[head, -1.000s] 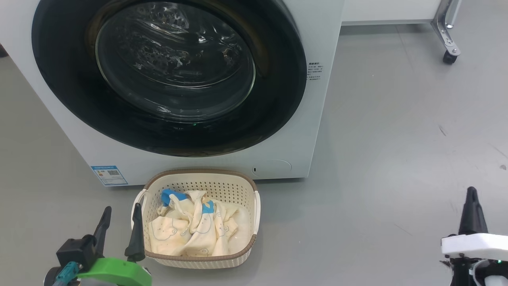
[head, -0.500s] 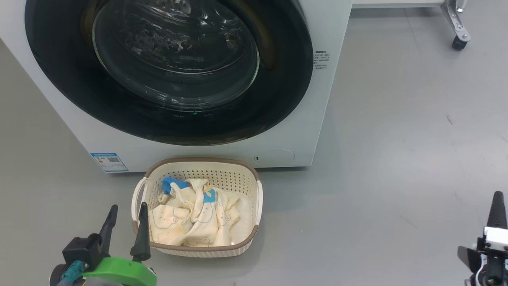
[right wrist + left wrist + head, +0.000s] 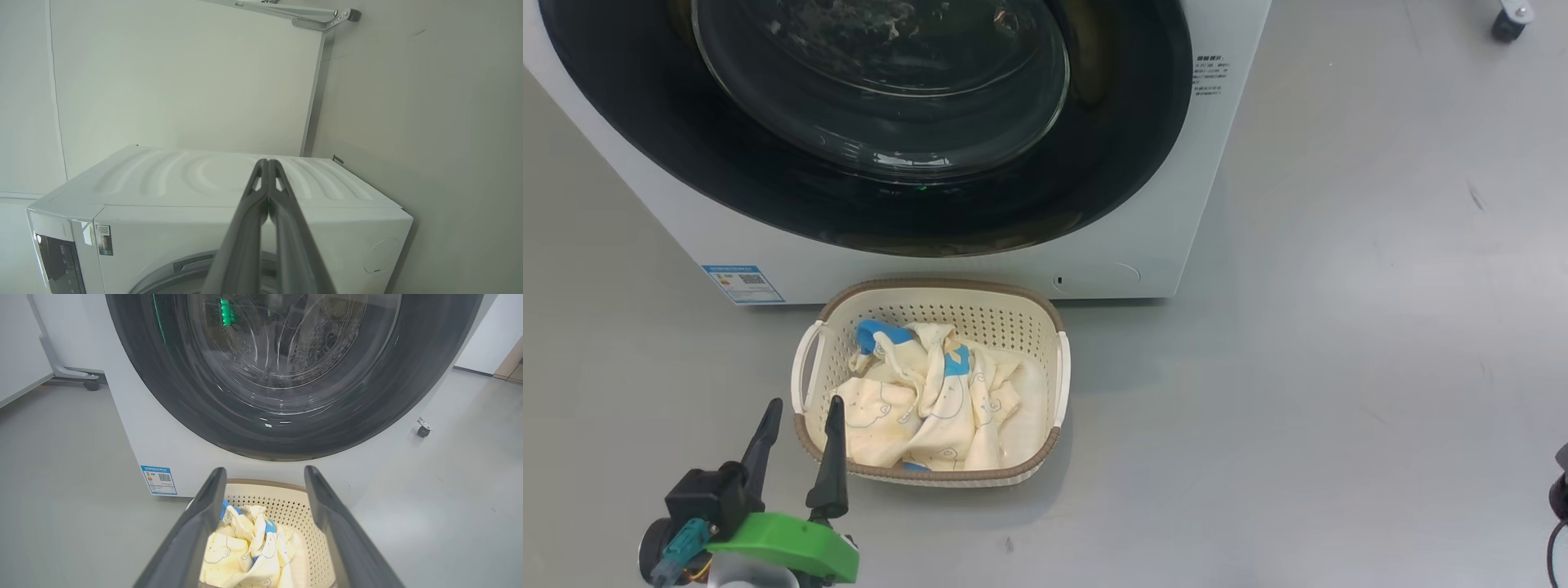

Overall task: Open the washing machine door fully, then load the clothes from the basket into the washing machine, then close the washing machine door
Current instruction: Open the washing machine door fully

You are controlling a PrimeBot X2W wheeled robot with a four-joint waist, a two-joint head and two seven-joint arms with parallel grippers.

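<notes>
- Washing machine door [image 3: 1127, 163]: shut flat on the washing machine [image 3: 1201, 204]; opening not begun.
- Clothes [image 3: 931, 400]: piled in the basket [image 3: 947, 284], on the floor [image 3: 1339, 367] just before the machine.
- Change: the whole head picture slid, so the camera dipped and the things did not move.
- Right end effector [image 3: 268, 163]: fingers pressed together, empty; it has drifted to the frame's right edge, possibly heading for the door.
- Left end effector [image 3: 803, 403]: spread, empty, at the basket's left rim.
- Room: bare floor to the right; the basket sits below the door's lower rim.
</notes>
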